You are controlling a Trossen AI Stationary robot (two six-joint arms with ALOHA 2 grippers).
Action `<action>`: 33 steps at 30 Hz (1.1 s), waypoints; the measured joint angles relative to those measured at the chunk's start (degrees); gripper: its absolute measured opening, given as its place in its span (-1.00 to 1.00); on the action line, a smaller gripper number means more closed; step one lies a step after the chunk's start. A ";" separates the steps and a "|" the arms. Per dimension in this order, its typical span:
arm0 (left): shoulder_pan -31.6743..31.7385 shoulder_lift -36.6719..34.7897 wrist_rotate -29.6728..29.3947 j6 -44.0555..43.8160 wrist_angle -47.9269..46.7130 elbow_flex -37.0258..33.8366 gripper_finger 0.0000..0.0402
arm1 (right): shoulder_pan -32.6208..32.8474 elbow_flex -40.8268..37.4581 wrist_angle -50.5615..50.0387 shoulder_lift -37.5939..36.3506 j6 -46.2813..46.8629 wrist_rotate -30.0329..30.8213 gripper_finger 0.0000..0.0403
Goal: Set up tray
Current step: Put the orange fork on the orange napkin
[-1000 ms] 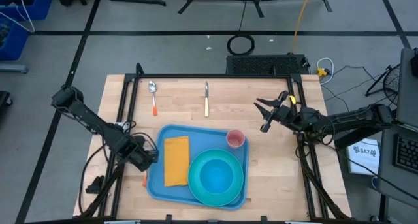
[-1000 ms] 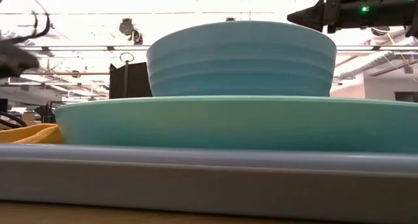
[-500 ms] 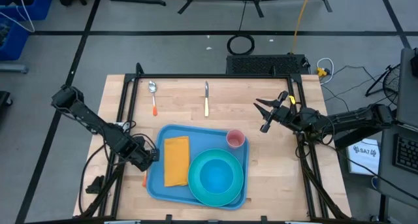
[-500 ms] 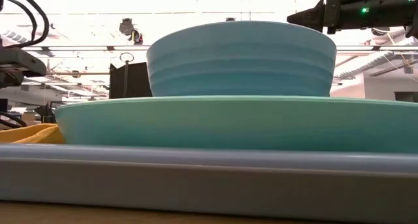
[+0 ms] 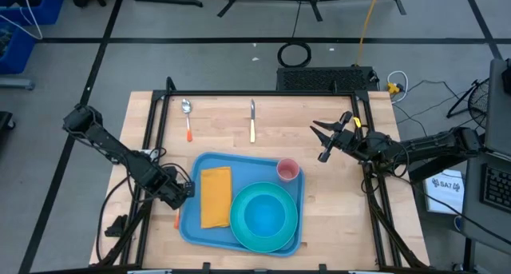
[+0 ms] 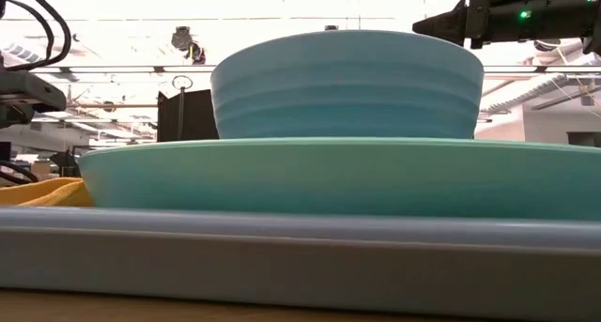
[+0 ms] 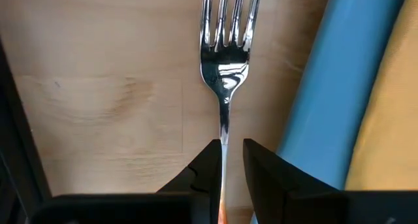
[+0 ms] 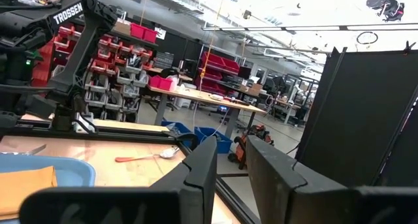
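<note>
Your tray (image 5: 188,226) sits at the near middle of the counter (image 5: 319,218) and already carries one yellow napkin (image 5: 215,196), one plate (image 5: 239,224) with one bowl (image 5: 264,212) on it, and one pink cup (image 5: 287,170). By my reckoning the cutlery is what remains. One fork (image 7: 225,61) lies just off the tray's left rim with the left pincer (image 7: 225,162) part open over its handle, one spoon (image 5: 188,118) and one knife (image 5: 252,120) wait beyond the tray's far edge, and the right pincer (image 5: 321,140) hangs released off the tray's far right corner.

From above, my left hand (image 5: 185,191) covers the fork (image 7: 224,61), whose handle end is hidden between my fingers (image 7: 208,178) in my wrist view. At desk level the plate (image 6: 338,176) and bowl (image 6: 346,85) block everything behind; the tray (image 6: 300,256) runs off both edges.
</note>
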 joint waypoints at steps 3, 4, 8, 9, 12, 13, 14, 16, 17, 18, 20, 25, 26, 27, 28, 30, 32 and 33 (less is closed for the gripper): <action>0.00 1.13 0.00 0.02 0.98 -0.77 -0.67 | 0.00 0.00 0.00 0.00 0.00 0.00 -0.62; 0.05 1.63 0.01 0.03 2.09 -1.14 -0.67 | 0.00 0.00 0.00 0.00 0.00 0.00 -0.62; 0.62 3.56 1.46 0.84 6.81 -2.71 -0.67 | 0.00 0.01 0.04 0.00 -0.22 -0.02 -0.62; 0.88 3.97 2.13 1.07 7.06 -2.79 -0.67 | 0.00 0.02 0.05 0.00 -0.24 -0.02 -0.62; 1.35 4.49 3.04 1.13 6.94 -2.77 -0.67 | 0.00 0.01 0.17 -0.02 -0.24 -0.02 -0.62; 1.53 4.50 3.02 1.14 6.78 -2.77 -0.67 | 0.00 0.02 0.17 -0.02 -0.24 -0.02 -0.62; 1.57 4.50 2.99 1.14 6.52 -2.79 -0.67 | 0.00 0.00 0.15 -0.02 -0.24 -0.02 -0.62; 1.55 4.52 3.19 1.40 5.99 -2.79 -0.68 | 0.00 0.02 0.17 -0.02 -0.24 -0.02 -0.62; 1.55 4.52 3.46 1.93 5.69 -2.79 -0.72 | 0.00 0.00 0.14 -0.02 -0.24 -0.02 -0.62; 1.43 4.52 3.61 2.40 5.44 -2.80 -0.78 | 0.00 0.01 0.08 -0.02 -0.24 -0.02 -0.62; 1.00 4.52 3.53 3.07 4.80 -2.80 -0.91 | 0.00 0.02 0.04 -0.02 -0.24 -0.02 -0.62; -0.39 4.52 2.97 2.75 3.17 -2.78 -0.95 | 0.00 0.00 0.04 0.00 -0.24 -0.02 -0.62; -0.62 4.54 2.95 2.78 2.69 -2.62 -0.95 | 0.00 0.00 0.04 -0.02 -0.24 -0.02 -0.62; -0.82 4.56 2.97 2.77 2.02 -2.29 -0.95 | 0.00 0.01 0.02 -0.02 -0.24 -0.02 -0.62; -1.01 4.56 3.03 2.78 1.00 -1.85 -0.95 | 0.00 0.01 0.03 -0.02 -0.24 -0.02 -0.62; -1.42 4.76 3.38 2.82 -2.82 -0.57 -0.95 | 0.00 0.02 0.02 -0.01 -0.24 -0.02 -0.62; -1.71 4.30 3.34 3.28 -6.73 1.63 -0.95 | 0.00 0.02 0.03 -0.02 -0.24 -0.02 -0.62; -1.87 4.01 3.39 3.58 -8.20 2.88 -0.95 | 0.00 0.00 0.04 -0.02 -0.22 -0.02 -0.62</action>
